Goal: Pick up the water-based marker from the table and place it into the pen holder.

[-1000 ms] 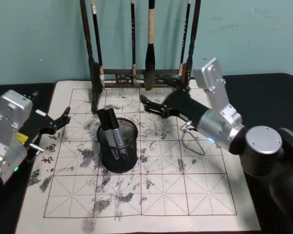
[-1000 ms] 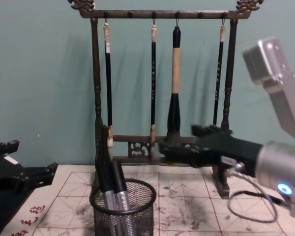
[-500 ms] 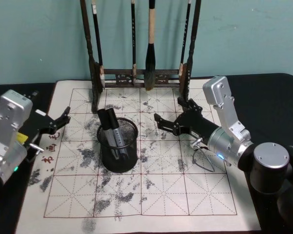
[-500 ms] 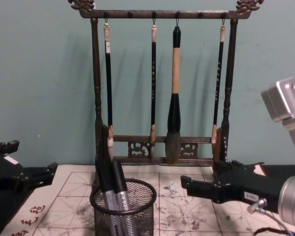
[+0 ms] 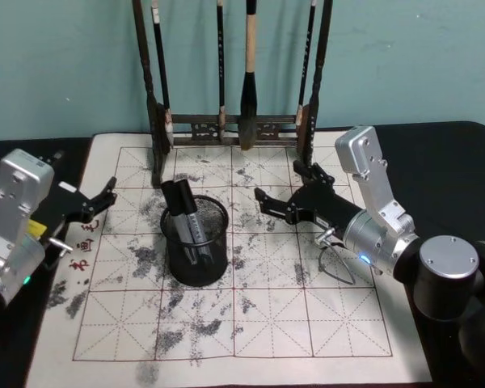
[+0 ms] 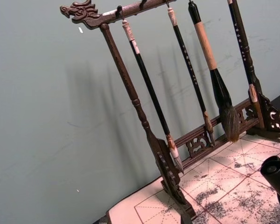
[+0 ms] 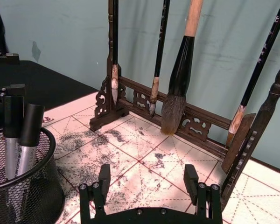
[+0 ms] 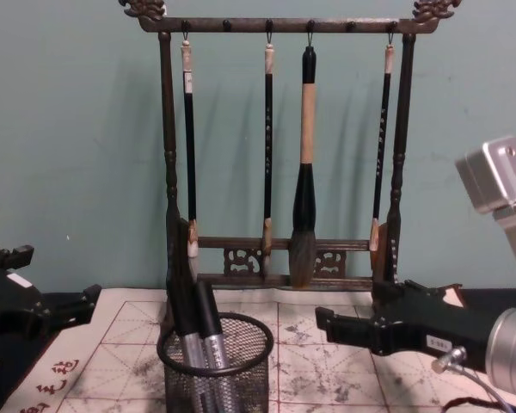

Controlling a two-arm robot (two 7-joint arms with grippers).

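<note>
I see two silver, black-capped markers (image 5: 186, 220) standing in the black wire-mesh pen holder (image 5: 196, 263), left of my wide-open, empty right gripper (image 5: 279, 192); no legible labels.

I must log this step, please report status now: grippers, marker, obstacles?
Right gripper open, empty, beside pen holder. Left gripper open at mat edge. Two markers standing in holder. Nothing in the way.

Black bench (image 5: 453, 153) underneath, and spread across it a white ink-stained calligraphy mat (image 5: 267, 315) with a red grid. On the mat stands the black mesh pen holder (image 5: 196, 242), left of centre, markers (image 5: 186, 220) inside. At the mat's far edge stands the dark wooden brush rack (image 5: 230, 125), brushes hanging.
</note>
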